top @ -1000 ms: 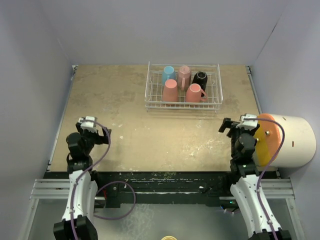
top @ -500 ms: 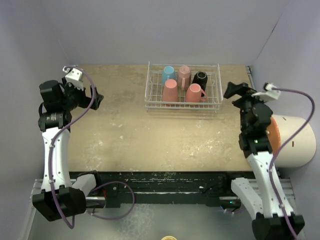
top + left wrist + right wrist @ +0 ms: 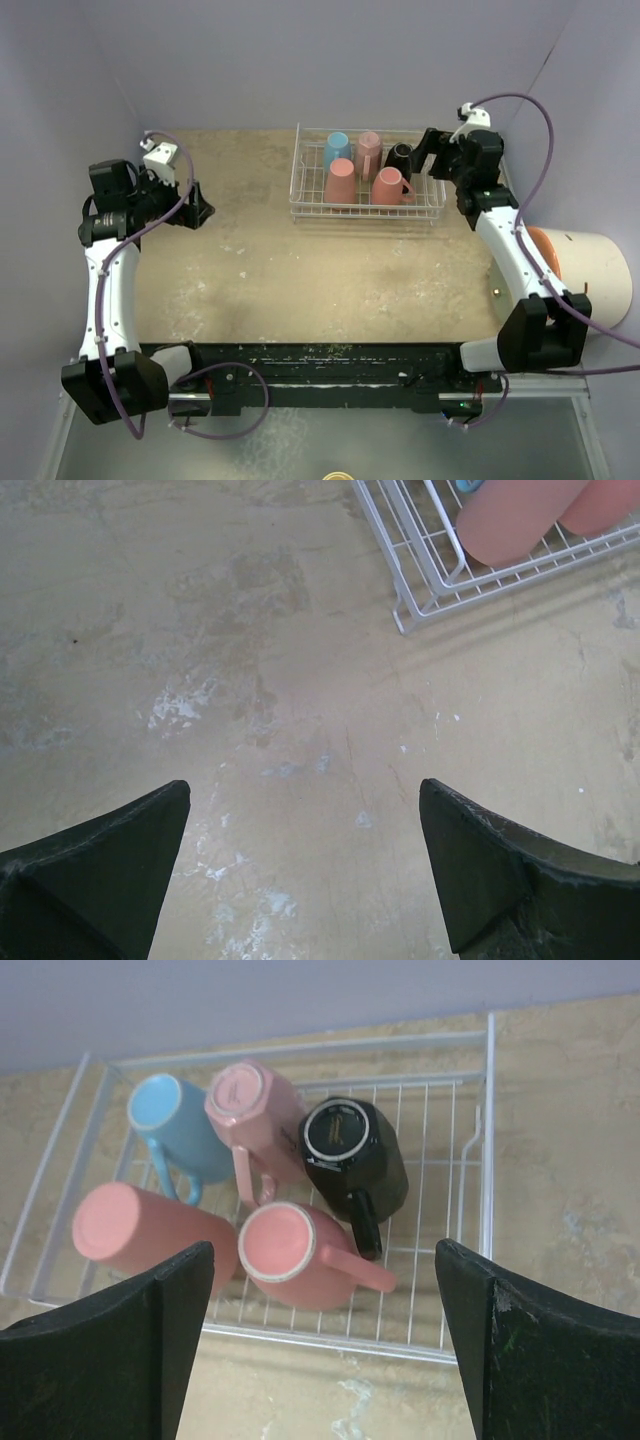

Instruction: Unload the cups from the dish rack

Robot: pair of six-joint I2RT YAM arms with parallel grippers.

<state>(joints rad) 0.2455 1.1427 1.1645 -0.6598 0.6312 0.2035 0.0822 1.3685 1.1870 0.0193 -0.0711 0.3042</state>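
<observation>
The dish rack [image 3: 366, 212] stands at the table's far middle and holds several cups upside down: a light blue cup [image 3: 337, 148], a pink cup [image 3: 369, 150], a black cup [image 3: 400, 158] and two salmon cups [image 3: 340, 184] [image 3: 388, 187]. My right gripper [image 3: 428, 150] hovers open above the rack's right end. In the right wrist view the rack [image 3: 488, 1160], blue cup [image 3: 175, 1125], pink cup [image 3: 250, 1110], black cup [image 3: 352, 1145] and salmon cups [image 3: 130, 1228] [image 3: 290, 1255] lie below the open right gripper [image 3: 322, 1250]. My left gripper [image 3: 200, 205] hangs open over bare table, left of the rack.
A big white cylinder with an orange end [image 3: 590, 280] lies at the table's right edge. The left wrist view shows the open left gripper [image 3: 303, 790] above scuffed tabletop, with the rack's corner [image 3: 420, 590] and a salmon cup [image 3: 510, 525] at upper right. Purple walls enclose the table.
Both arms rose from their tucked poses near the table's front. The left moved a little forward; the right reached forward over the rack's right end.
</observation>
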